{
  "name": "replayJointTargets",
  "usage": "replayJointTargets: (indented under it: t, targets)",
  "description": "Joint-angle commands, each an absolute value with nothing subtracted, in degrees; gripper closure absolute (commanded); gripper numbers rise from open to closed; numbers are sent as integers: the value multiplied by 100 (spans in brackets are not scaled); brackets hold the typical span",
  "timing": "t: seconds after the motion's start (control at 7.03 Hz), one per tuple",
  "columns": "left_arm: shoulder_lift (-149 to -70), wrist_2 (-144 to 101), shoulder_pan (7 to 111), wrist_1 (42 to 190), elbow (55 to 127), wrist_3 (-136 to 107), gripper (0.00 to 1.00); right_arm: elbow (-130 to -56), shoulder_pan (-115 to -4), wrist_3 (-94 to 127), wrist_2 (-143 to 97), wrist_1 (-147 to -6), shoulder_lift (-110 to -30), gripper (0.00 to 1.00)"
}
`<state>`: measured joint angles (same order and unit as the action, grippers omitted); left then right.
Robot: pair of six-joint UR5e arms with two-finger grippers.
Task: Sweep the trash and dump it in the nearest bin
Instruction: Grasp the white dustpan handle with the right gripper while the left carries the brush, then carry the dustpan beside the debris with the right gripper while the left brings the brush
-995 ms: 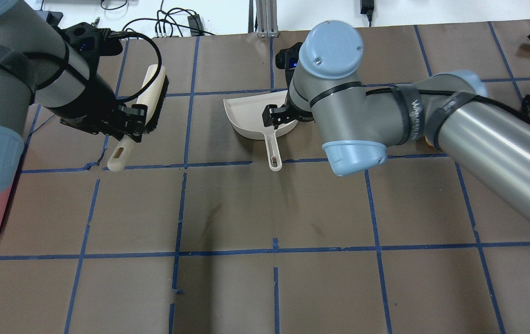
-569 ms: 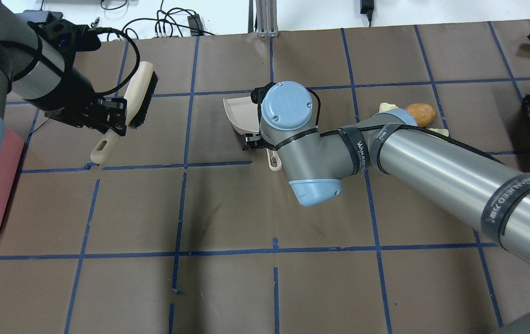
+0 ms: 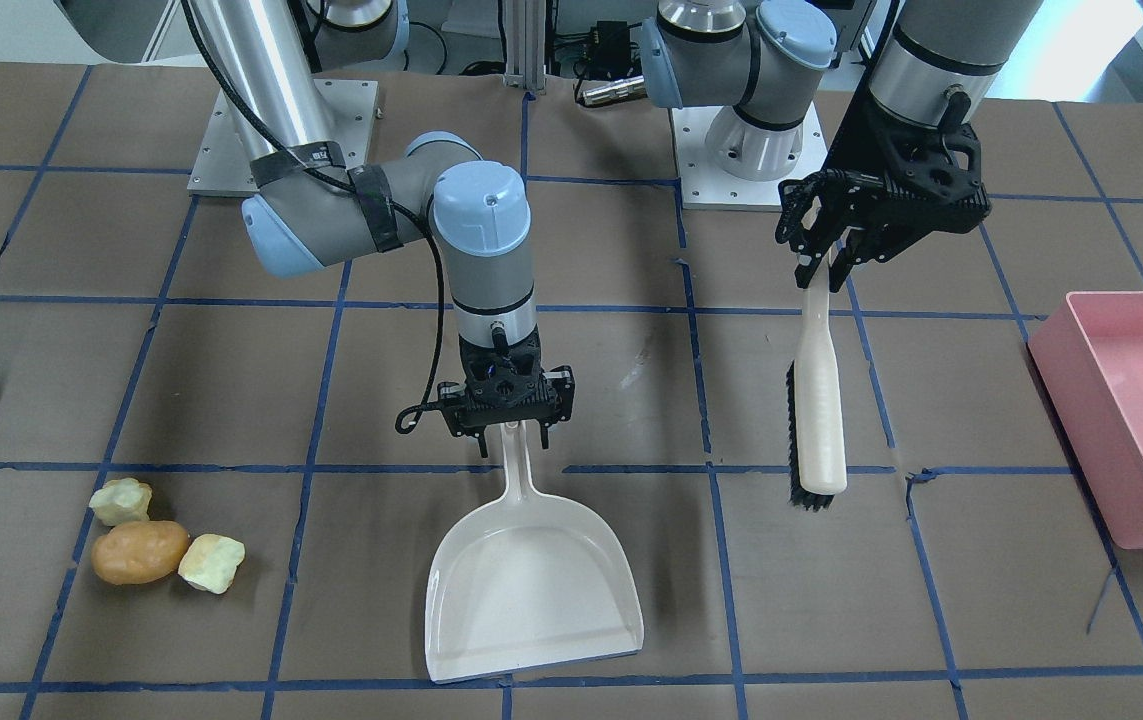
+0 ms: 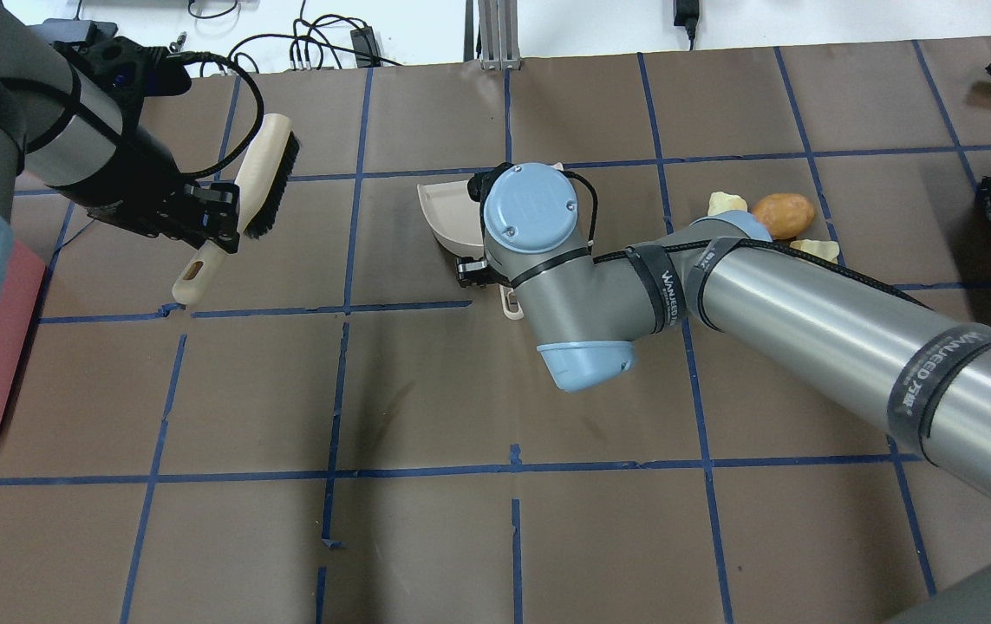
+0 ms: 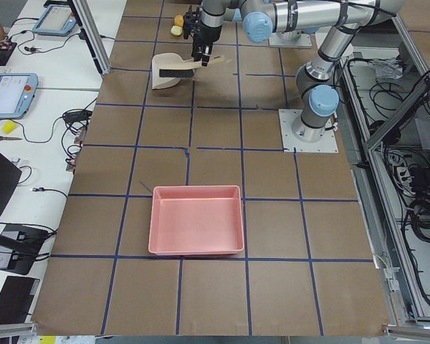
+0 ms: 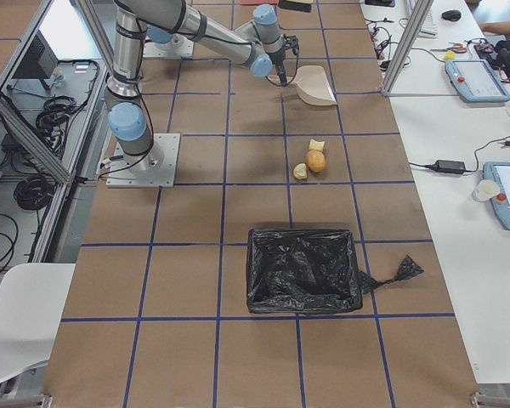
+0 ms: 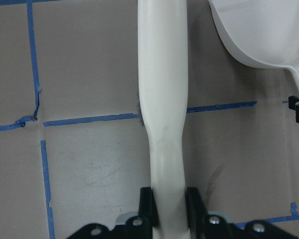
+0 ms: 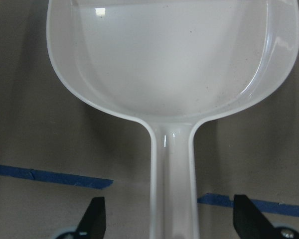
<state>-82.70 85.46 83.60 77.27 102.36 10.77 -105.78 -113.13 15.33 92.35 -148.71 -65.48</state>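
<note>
1. Pinching the handle of the one brush point(image 3: 819, 400) tight with the left gripper point(image 3: 824, 268): both fingers point(image 7: 147, 204) pressing on the pale shaft, the head pointing away from the robot, the dark bristles facing the dustpan's side.
2. Straddling the handle of the one dustpan point(image 3: 531, 590) with the right gripper point(image 3: 509, 425): the two fingers point(image 8: 94, 221) spread wide, standing clear of the handle on either side, grasping nothing.
3. Lying flat on the table point(image 3: 231, 380), that dustpan: mouth turned away from the robot, handle toward it, beside the brush and apart from it.
4. Counting three pieces of trash on the table: one smooth orange-brown lump point(image 3: 139, 551) and two pale yellow-green chunks point(image 3: 121, 500) point(image 3: 212, 563), huddling close around the lump.
5. Sitting well apart from the dustpan, on the robot's right of it, all three pieces, between the dustpan and the black-lined bin.
6. Counting two bins: one pink bin point(image 3: 1091, 440) at the robot's left end of the table, and one black-lined bin point(image 6: 304, 272) at its right end, the nearer one to the trash.
</note>
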Motion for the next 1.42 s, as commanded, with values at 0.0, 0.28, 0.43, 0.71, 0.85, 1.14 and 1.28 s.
replayJointTargets:
  t: [0.0, 0.28, 0.43, 0.71, 0.85, 1.14, 1.28]
  targets:
    - [-8279, 8534, 8376, 7726, 10239, 994, 100, -10591, -11312, 1529, 9246, -14845, -6539, 88]
    - [-8279, 8552, 8638, 7534, 10335, 783, 100, -10530, -11242, 1364, 9237, -14827, -6591, 96]
    - [-8288, 8552, 8779, 7184, 10484, 504, 100, -10434, -11093, 1197, 9220, -14740, -6783, 97]
    - [-8332, 8552, 9034, 6856, 10635, 11, 100, -10066, -10332, 540, 9150, -13166, -7467, 99]
    - [-8349, 8560, 9174, 6786, 10652, -69, 100, -9802, -9762, -108, 9141, -12139, -7749, 100]
    - [-8602, 8525, 9690, 6201, 10810, -689, 100, -9362, -8566, -1793, 9202, -10913, -8023, 100]
    - [-9222, 8551, 10451, 5361, 10697, -1364, 100, -9195, -7882, -3646, 9220, -10551, -8024, 100]
